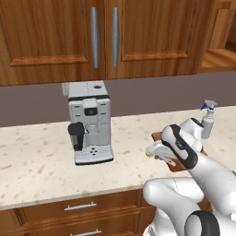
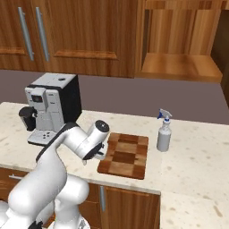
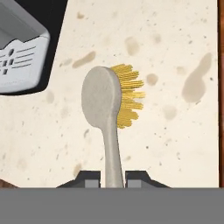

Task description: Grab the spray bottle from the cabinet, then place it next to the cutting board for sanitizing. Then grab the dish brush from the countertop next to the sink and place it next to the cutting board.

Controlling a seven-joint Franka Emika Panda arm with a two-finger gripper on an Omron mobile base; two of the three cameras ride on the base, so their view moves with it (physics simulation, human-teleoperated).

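Jaws closed on the dish brush (image 3: 109,113) handle, the gripper (image 3: 113,179) holding it over the countertop (image 1: 37,156), between coffee machine (image 1: 90,120) and cutting board (image 2: 127,154); spray bottle (image 2: 164,132) stands right of the board

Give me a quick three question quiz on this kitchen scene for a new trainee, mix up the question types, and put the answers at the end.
1. True or false: the spray bottle stands upright on the countertop, just beside the cutting board.
2. Multiple choice: what is the claw shut on? A) the spray bottle B) the dish brush C) a cup
3. Fill in: the silver and black appliance on the counter, under the closed wall cabinet doors, is a ____ machine.

Key:
1. True.
2. B; the hand view shows its handle between the fingertips, yellow bristles to one side, above bare counter.
3. Coffee.
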